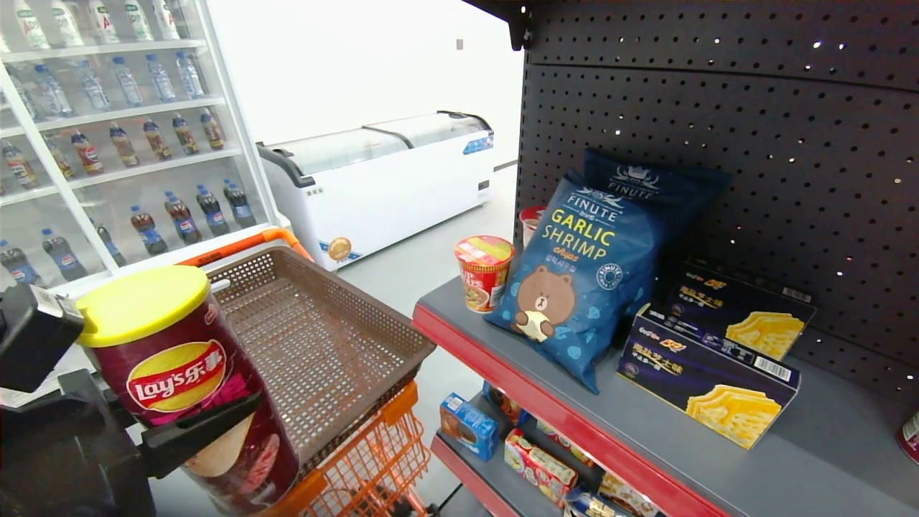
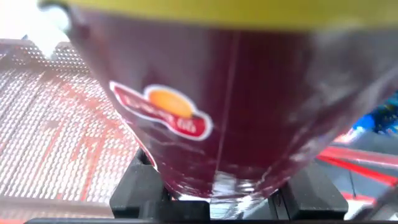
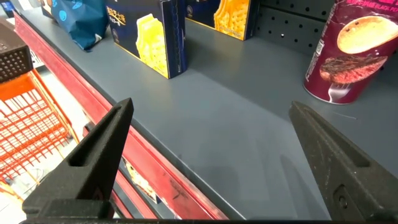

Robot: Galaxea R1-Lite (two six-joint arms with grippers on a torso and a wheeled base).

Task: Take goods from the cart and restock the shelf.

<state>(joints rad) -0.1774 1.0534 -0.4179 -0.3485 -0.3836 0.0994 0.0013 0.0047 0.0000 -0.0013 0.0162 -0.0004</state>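
A dark red chip can point(image 1: 188, 384) with a yellow lid is held up, slightly tilted, at the lower left of the head view, beside the cart's brown basket point(image 1: 323, 345). My left gripper point(image 1: 136, 424) is shut on the chip can point(image 2: 217, 118), its black fingers point(image 1: 197, 431) clamped round the can's body. My right gripper point(image 3: 217, 162) hangs open over a bare stretch of the grey shelf point(image 3: 230, 124), nothing between its fingers. Another dark red chip can point(image 3: 348, 53) stands on the shelf against the pegboard, a little beyond that gripper.
On the shelf point(image 1: 826, 445) stand a cup noodle point(image 1: 484, 271), blue shrimp chip bags point(image 1: 585, 276) and two dark cracker boxes point(image 1: 711, 377). The orange cart frame point(image 1: 373, 459) sits just left of the shelf's red edge point(image 1: 560, 416). Lower shelves hold small boxes point(image 1: 468, 425). A drinks fridge point(image 1: 108, 136) and a chest freezer point(image 1: 380, 179) stand behind.
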